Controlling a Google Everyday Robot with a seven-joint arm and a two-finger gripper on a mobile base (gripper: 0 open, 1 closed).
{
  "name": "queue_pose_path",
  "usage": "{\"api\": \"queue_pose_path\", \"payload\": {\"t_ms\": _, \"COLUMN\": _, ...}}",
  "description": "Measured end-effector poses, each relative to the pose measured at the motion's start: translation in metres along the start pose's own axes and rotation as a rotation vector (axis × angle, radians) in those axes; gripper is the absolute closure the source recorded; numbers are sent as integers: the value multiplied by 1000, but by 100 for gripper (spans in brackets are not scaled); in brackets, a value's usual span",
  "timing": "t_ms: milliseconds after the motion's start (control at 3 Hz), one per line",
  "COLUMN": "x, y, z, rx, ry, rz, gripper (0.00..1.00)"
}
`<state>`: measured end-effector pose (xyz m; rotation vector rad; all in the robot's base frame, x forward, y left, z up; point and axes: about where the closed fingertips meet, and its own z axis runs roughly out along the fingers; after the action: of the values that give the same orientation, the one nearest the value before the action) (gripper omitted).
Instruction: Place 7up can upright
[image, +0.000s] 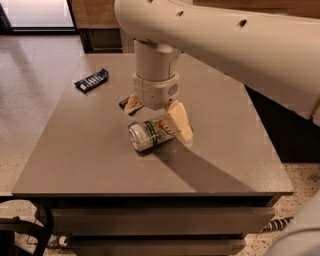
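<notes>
The 7up can lies on its side near the middle of the grey table, its silver end facing front-left. My gripper hangs from the big white arm right above the can's far end. Its tan fingers are spread wide. The left finger stands apart from the can, behind and to its left. The right finger is at the can's far right end, touching or almost touching it. The can rests on the table, not lifted.
A dark blue snack wrapper lies at the table's back left. Another dark wrapper lies partly hidden under the left finger. A dark cabinet stands to the right of the table. A black wheel-like part is at the lower left.
</notes>
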<state>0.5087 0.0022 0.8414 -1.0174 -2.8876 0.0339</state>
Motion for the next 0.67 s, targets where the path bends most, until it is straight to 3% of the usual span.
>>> {"api": "queue_pose_path", "payload": {"t_ms": 333, "x": -2, "y": -3, "z": 6, "rx": -15, "ry": 22, "rz": 26, "gripper": 0}}
{"api": "queue_pose_path", "payload": {"t_ms": 667, "x": -4, "y": -3, "z": 7, "rx": -22, "ry": 24, "rz": -7, "gripper": 13}}
